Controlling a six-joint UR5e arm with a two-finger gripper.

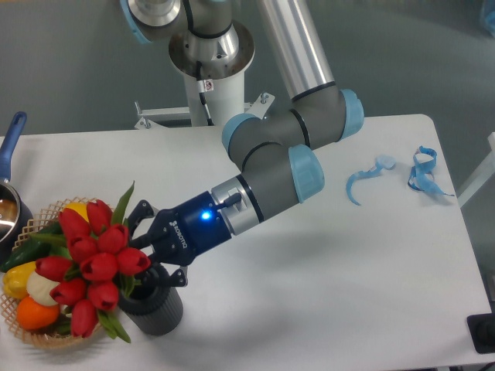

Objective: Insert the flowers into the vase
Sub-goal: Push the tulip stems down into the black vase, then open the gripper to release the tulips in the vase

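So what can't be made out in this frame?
- Stems of the flowers: hidden behind the heads, so seating in the vase is unclear.
- Vase mouth: covered by gripper and blooms.
- Gripper state: grip point partly obscured.
- Pot: cut off at left edge.

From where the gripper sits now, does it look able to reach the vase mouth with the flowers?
Probably yes. The gripper is right above the vase, with the flowers beside its mouth. Nothing lies between them, though the wicker basket crowds the left side.
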